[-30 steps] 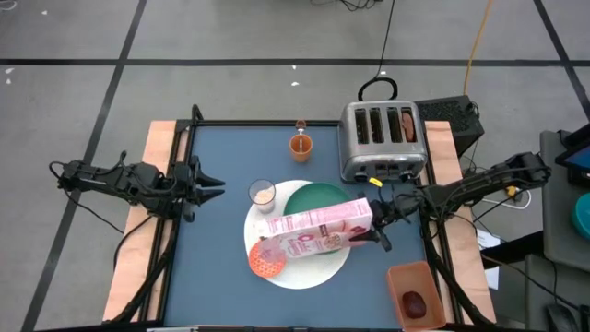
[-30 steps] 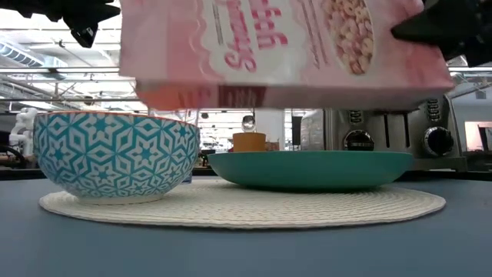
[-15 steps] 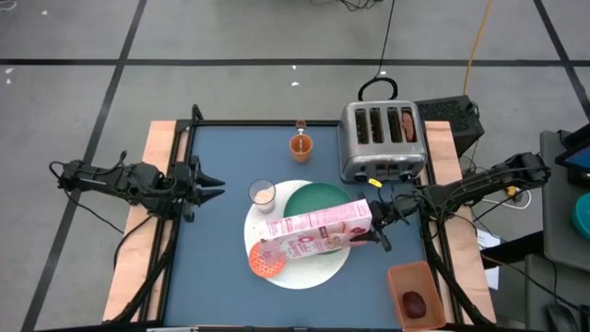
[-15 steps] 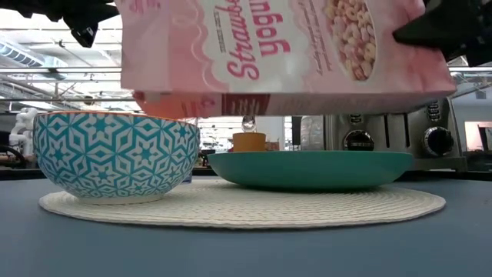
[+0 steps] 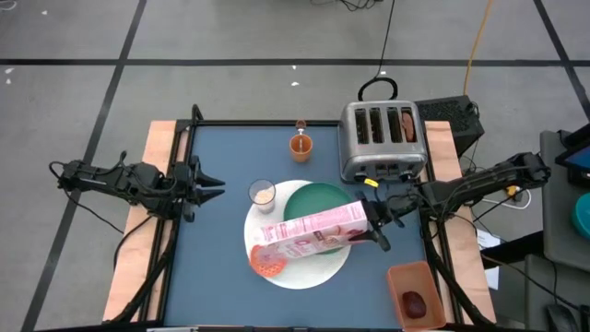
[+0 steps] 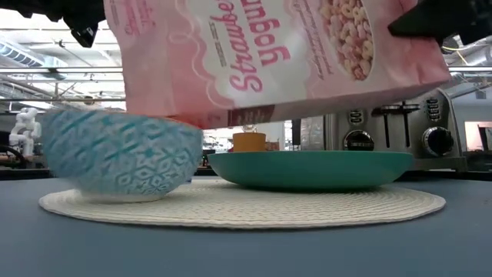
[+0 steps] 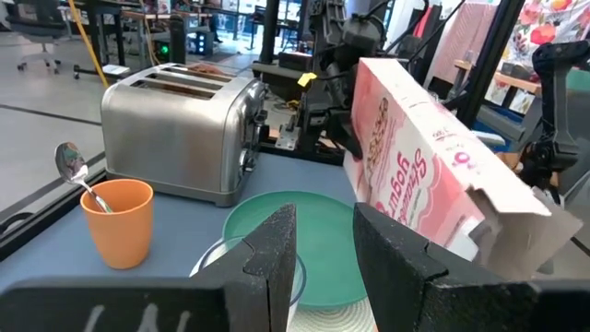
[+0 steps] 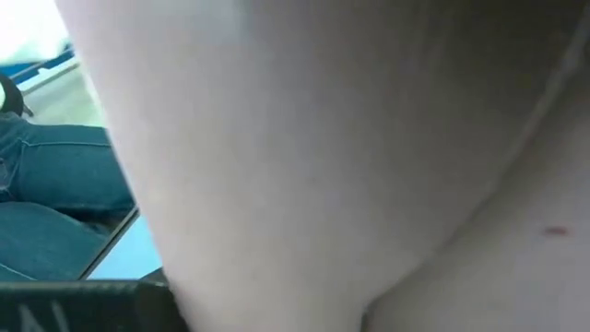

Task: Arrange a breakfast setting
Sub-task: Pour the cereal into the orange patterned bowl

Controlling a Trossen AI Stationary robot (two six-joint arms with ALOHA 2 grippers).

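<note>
Right gripper: clenched on the base end of the pink cereal box, held over the table's right half, just in front of the toaster.
Pink cereal box: tilted, with its far end lowered away from the right gripper toward the bowl; in the low view it hangs above the mat and plate, touching neither.
Small orange cereal bowl: under the box's lowered end, well out from the right gripper, on the near left part of the mat; patterned blue-green outside in the low view, where it is blurred.
Round white mat: flat on the table, beneath the box and out from the right gripper.
Green plate: on the mat, just beside the right gripper, partly covered from above by the box.
Small milk glass: at the mat's far left edge, between the two grippers.
Orange cup: beyond the plate, well away from both grippers, with the silver spoon standing in it.
Silver four-slot toaster: just behind the right gripper; something brown shows in one slot.
Dark red food: in an orange container at the table's near right corner, in front of the right gripper.
Left gripper: idle at the table's left edge, fingers parted, holding nothing.
Right wrist view: filled by a pale surface; blue fabric shows at one side.
</note>
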